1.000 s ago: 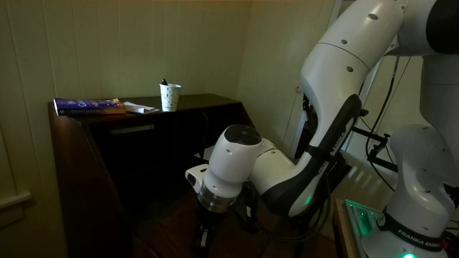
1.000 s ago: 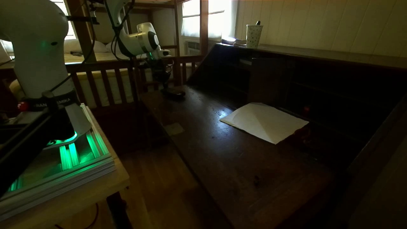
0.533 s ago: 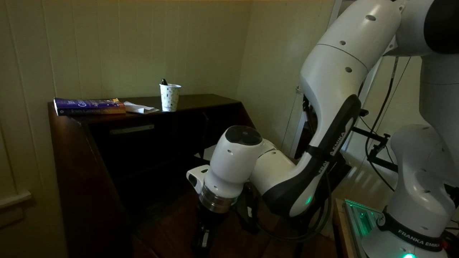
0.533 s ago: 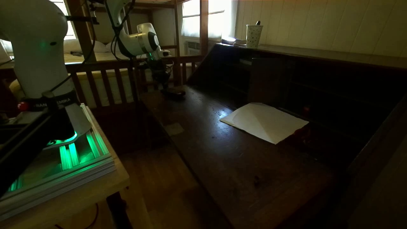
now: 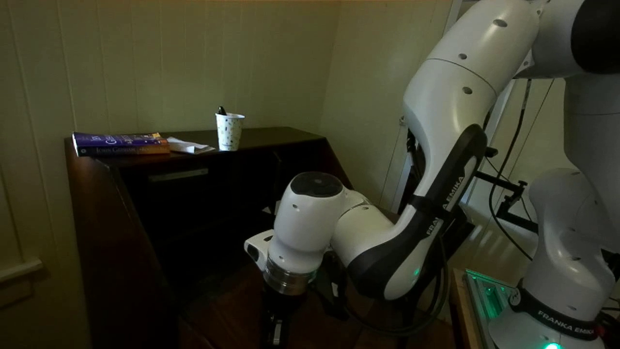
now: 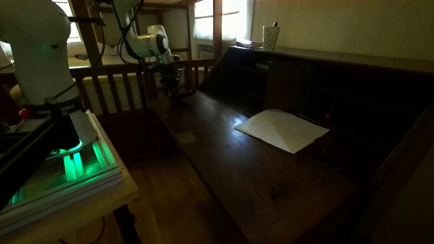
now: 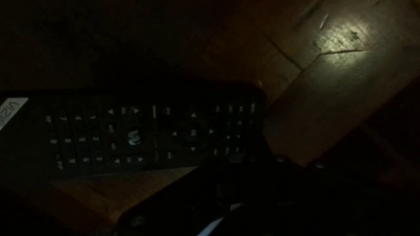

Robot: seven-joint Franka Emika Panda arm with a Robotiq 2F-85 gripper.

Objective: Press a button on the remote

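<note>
The remote (image 7: 147, 134) is a black bar with several rows of pale-marked buttons and a VIZIO label at its left end in the wrist view. In an exterior view the remote (image 6: 187, 94) is a dark strip at the desk's far end, with one end looking raised. My gripper (image 7: 238, 164) is very dark and its fingers appear together. Its tip overlaps the lower right edge of the remote, by the small buttons at the end away from the label; contact cannot be told. The gripper also shows in both exterior views (image 5: 275, 332) (image 6: 174, 90). The remote is not discernible in the former.
The dark desk (image 6: 217, 159) has a white paper sheet (image 6: 281, 130) and a small pale patch (image 6: 185, 137) on it. The upper shelf holds a book (image 5: 121, 144), papers (image 5: 189, 146) and a patterned cup (image 5: 229, 132). A wooden bed rail (image 6: 112, 91) stands behind the arm.
The arm above the gripper has shifted slightly left in both exterior views. The remote's outer end shows higher than before, so the remote appears tilted. The cup, book and paper have not moved.
</note>
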